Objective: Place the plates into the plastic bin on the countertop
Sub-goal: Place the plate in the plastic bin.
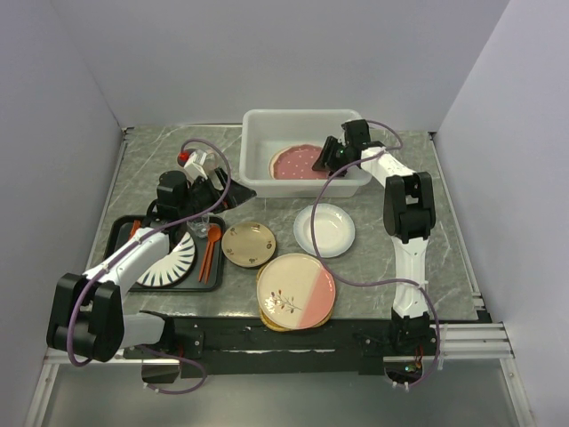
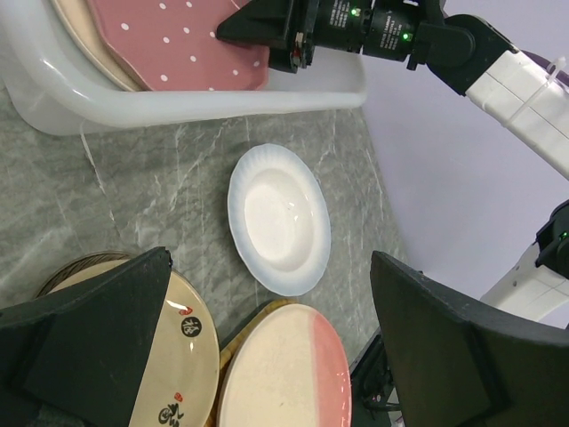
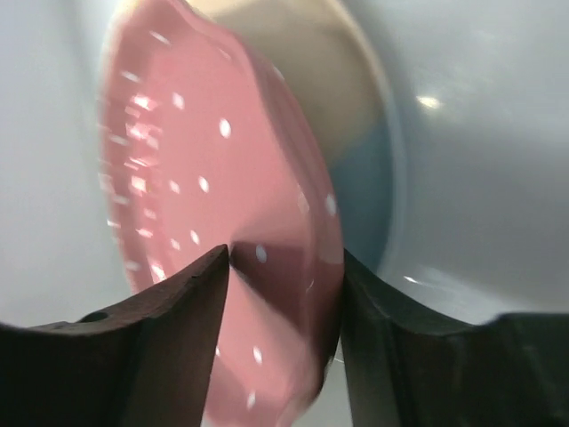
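Note:
The white plastic bin (image 1: 258, 133) stands at the back of the grey-green countertop (image 1: 160, 169). A pink white-dotted plate (image 1: 293, 163) lies tilted inside it on a cream plate (image 3: 293, 62). My right gripper (image 1: 322, 160) reaches into the bin, and its fingers (image 3: 178, 311) are opening at the pink plate's (image 3: 178, 160) right rim. My left gripper (image 1: 229, 190) hangs open and empty above the counter, left of the bin. On the counter lie a white plate (image 1: 324, 229), a small tan plate (image 1: 248, 244) and a cream-and-pink plate (image 1: 296, 289) on top of a stack.
A flat black tray (image 1: 124, 233) at the left holds a white plate with dark stripes (image 1: 173, 262), an orange spoon (image 1: 211, 245) and a small glass (image 1: 203, 227). Grey walls close in the left, back and right sides.

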Tool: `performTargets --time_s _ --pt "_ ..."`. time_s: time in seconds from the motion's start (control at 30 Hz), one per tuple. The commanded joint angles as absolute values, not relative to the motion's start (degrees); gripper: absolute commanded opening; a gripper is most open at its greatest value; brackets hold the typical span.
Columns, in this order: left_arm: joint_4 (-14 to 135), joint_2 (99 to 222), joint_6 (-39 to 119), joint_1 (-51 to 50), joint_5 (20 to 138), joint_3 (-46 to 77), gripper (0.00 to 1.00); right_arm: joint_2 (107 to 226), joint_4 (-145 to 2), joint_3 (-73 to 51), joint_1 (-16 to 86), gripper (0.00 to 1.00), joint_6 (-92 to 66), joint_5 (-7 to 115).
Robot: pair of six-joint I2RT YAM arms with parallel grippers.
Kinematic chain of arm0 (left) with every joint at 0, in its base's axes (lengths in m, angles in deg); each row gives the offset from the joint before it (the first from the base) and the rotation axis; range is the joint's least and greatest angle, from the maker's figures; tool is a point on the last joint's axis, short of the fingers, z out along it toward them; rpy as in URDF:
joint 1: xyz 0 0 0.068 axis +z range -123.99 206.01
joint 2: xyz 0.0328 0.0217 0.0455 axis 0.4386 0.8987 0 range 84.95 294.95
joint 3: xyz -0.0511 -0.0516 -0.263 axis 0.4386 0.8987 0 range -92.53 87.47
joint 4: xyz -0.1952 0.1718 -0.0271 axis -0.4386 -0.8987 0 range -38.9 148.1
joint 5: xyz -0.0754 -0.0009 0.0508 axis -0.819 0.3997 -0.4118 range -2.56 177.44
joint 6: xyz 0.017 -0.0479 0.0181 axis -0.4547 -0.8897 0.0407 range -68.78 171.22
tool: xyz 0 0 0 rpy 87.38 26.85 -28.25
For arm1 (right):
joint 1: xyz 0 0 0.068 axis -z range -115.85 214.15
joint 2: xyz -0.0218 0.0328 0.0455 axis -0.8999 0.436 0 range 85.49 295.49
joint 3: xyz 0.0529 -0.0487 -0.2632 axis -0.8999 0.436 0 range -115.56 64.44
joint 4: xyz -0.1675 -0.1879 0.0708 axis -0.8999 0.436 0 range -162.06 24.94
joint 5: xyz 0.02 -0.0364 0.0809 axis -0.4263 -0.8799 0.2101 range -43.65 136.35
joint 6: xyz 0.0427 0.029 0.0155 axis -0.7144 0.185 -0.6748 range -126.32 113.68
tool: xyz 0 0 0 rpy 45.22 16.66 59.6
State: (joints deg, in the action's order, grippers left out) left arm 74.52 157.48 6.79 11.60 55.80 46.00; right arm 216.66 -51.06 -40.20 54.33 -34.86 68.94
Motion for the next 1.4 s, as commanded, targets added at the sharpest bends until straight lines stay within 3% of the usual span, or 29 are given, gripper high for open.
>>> performTargets --time_s 0.0,0.53,0.9,1.37 --pt "76.3 155.3 6.9 11.8 55.6 46.2 0.99 212.2 -46.6 -41.6 54.4 0.63 -30.4 63.1" --pt "75.1 154.4 7.4 11.8 55.7 45.7 0.99 205.0 -46.7 -40.5 52.4 0.84 -26.4 51.0" --pt "75.2 155.4 7.5 11.8 55.2 45.3 0.99 194.8 -58.7 -32.1 51.8 0.89 -27.3 54.5" --pt "75.0 155.9 7.9 11.8 55.0 45.4 0.99 192.9 -58.5 -31.9 51.0 0.9 -27.4 56.5"
